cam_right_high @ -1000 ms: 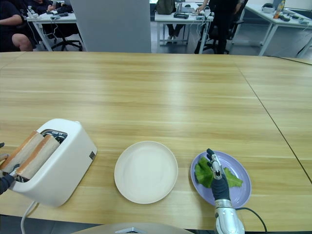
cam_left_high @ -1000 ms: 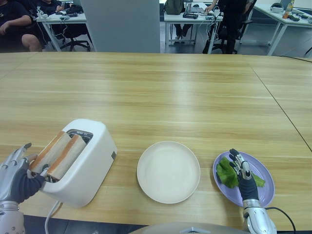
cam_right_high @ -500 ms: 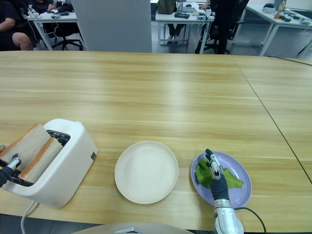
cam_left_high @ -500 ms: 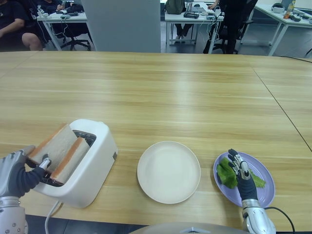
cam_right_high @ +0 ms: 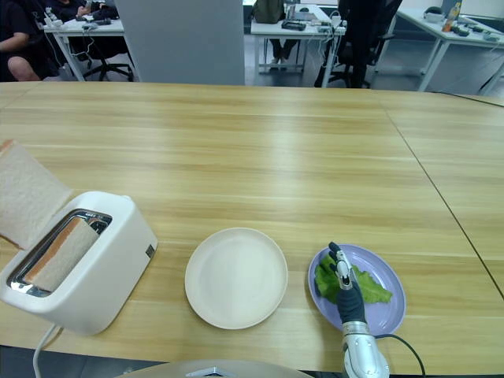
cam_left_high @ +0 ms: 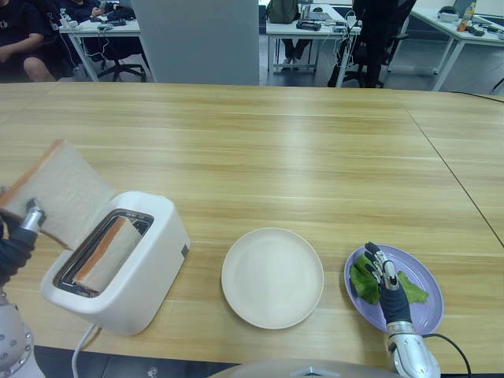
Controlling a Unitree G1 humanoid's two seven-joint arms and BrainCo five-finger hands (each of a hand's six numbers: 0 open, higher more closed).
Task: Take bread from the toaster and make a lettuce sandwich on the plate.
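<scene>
A white toaster (cam_left_high: 134,276) stands at the near left with one bread slice (cam_left_high: 106,253) still in its slot. My left hand (cam_left_high: 16,240) is shut on a second bread slice (cam_left_high: 63,193), held up above and left of the toaster. The empty cream plate (cam_left_high: 272,277) lies at the near centre. To its right, a purple plate (cam_left_high: 417,299) carries green lettuce (cam_left_high: 364,279). My right hand (cam_left_high: 387,279) rests over the lettuce with its fingers straight, holding nothing.
The wooden table (cam_left_high: 260,150) stretches far back beyond the plates. A white cord (cam_left_high: 79,358) trails from the toaster over the near edge. Desks, chairs and seated people fill the room behind.
My left hand has lifted one bread slice up and out of the toaster, leftward. The right hand has stayed over the lettuce, shifting only slightly.
</scene>
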